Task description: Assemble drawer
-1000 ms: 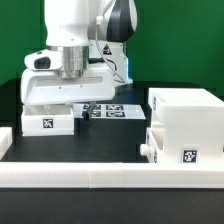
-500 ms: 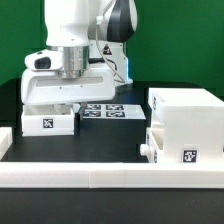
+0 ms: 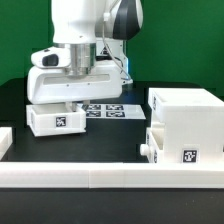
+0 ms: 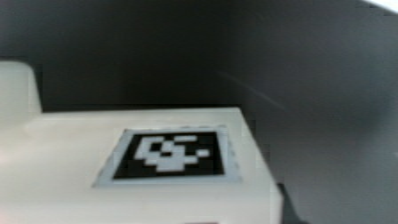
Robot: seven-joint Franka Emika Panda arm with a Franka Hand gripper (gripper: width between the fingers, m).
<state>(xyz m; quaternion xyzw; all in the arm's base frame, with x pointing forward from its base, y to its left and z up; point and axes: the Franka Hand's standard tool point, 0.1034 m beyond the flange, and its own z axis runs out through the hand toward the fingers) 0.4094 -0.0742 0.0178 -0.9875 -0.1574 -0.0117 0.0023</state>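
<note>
A small white drawer tray (image 3: 57, 121) with a square tag on its face sits at the exterior view's left, right under my gripper (image 3: 68, 102). The fingers are down on the tray and mostly hidden by the hand; the tray moves with them, so they are shut on it. In the wrist view the tray's white face (image 4: 71, 150) and its tag (image 4: 173, 155) fill the lower half, very close. The tall white box casing (image 3: 186, 108) stands at the exterior view's right. A second tray (image 3: 178, 148) sits low at its front with a knob (image 3: 143, 151) sticking out.
The marker board (image 3: 108, 110) lies on the black table between my gripper and the casing. The long low white border rail (image 3: 110, 178) runs along the front, with a raised end (image 3: 5, 140) at the exterior view's left. Bare black table (image 3: 105, 140) lies between tray and casing.
My gripper and the small tray have shifted together toward the exterior view's right, nearer the marker board. The casing and the second tray have not moved.
</note>
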